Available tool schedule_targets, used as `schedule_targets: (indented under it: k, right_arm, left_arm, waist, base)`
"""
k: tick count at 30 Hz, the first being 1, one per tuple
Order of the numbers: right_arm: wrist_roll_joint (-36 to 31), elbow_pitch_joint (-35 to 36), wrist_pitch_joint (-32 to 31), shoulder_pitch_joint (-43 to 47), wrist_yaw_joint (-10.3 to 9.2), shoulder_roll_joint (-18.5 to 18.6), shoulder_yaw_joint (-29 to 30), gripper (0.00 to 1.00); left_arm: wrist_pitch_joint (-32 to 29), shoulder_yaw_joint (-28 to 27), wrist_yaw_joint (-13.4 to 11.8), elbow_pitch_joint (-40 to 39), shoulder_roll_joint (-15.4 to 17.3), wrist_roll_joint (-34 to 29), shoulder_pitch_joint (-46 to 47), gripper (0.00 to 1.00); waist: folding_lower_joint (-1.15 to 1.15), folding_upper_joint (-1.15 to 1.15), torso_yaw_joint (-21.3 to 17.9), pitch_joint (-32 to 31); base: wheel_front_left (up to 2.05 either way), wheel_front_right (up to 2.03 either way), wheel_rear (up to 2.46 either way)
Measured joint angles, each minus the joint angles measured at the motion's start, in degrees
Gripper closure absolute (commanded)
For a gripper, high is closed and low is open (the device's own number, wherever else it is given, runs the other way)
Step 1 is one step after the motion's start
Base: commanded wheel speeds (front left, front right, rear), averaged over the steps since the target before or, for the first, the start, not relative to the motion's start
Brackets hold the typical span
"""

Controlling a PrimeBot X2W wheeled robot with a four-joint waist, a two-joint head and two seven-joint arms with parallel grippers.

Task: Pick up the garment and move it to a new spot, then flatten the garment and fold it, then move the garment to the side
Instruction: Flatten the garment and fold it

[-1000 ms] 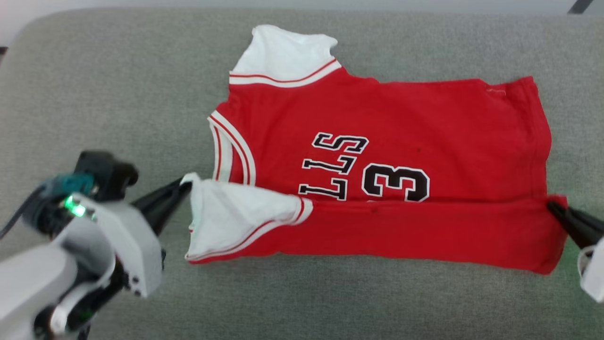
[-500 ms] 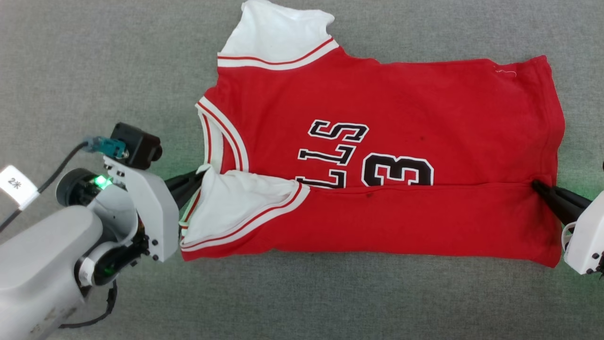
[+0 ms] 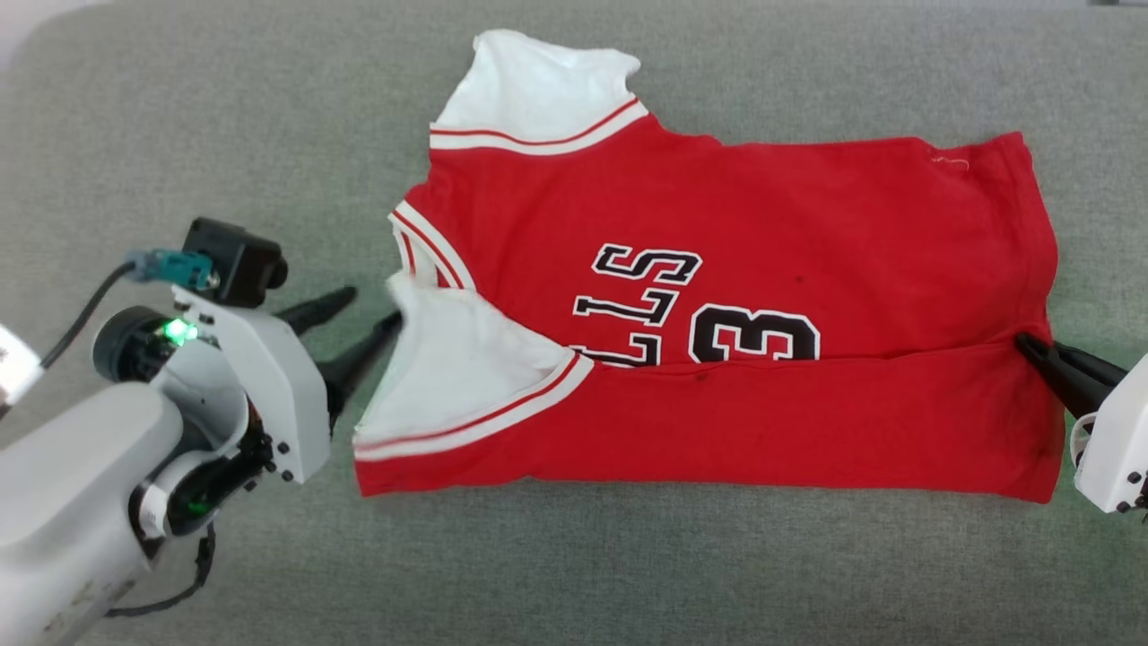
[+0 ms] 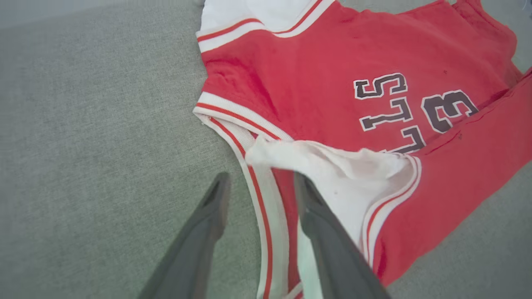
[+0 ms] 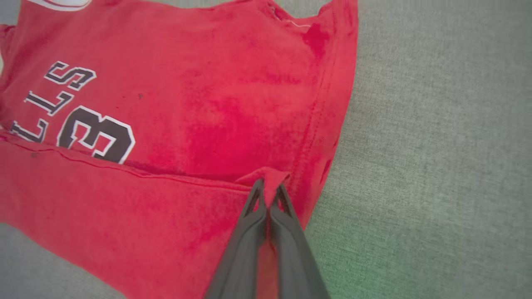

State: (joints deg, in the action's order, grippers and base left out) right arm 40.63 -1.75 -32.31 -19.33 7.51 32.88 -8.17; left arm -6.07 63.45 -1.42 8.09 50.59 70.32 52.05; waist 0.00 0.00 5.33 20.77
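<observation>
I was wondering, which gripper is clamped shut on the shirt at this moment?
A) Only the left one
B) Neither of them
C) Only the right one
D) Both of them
C: the right gripper has its fingers closed on a pinch of the red edge of the shirt, while the left gripper has its fingers standing apart beside the white sleeve.
</observation>
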Motion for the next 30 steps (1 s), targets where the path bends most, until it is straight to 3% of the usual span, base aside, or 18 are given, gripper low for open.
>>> schedule_targets:
  k: [2, 15, 22, 30]
  right_arm:
    - [-0.46, 0.22, 0.16, 0.08, 0.0, -0.01, 0.03, 0.01]
    - [-2.52, 3.68, 4.41, 2.79, 0.0, -0.89, 1.29, 0.0]
    - [-3.54, 7.14, 6.44, 5.24, 0.0, -2.38, 2.99, 0.0]
    - [-5.13, 12.54, 6.99, 9.11, 0.0, -5.22, 6.08, 0.0]
  left_arm:
    - [0.83, -0.16, -0.58, -0.83, 0.42, -0.35, -0.53, 0.0]
    - [4.58, -0.7, -7.19, -10.36, 3.71, 0.31, -6.27, 0.0]
    - [3.32, -0.47, -11.06, -14.54, 5.69, 3.55, -9.77, 0.0]
    - [0.43, -0.22, -13.41, -14.83, 7.03, 8.42, -12.82, 0.0]
  waist:
    - [0.0, 0.0, 0.13, -0.6]
    - [0.0, 0.0, 0.98, -4.98]
    - [0.0, 0.0, 0.12, -6.49]
    - [0.0, 0.0, -2.3, -6.89]
  base:
    - [0.0, 0.0, 0.0]
    - [0.0, 0.0, 0.0]
    - [0.0, 0.0, 0.0]
    - [0.0, 0.0, 0.0]
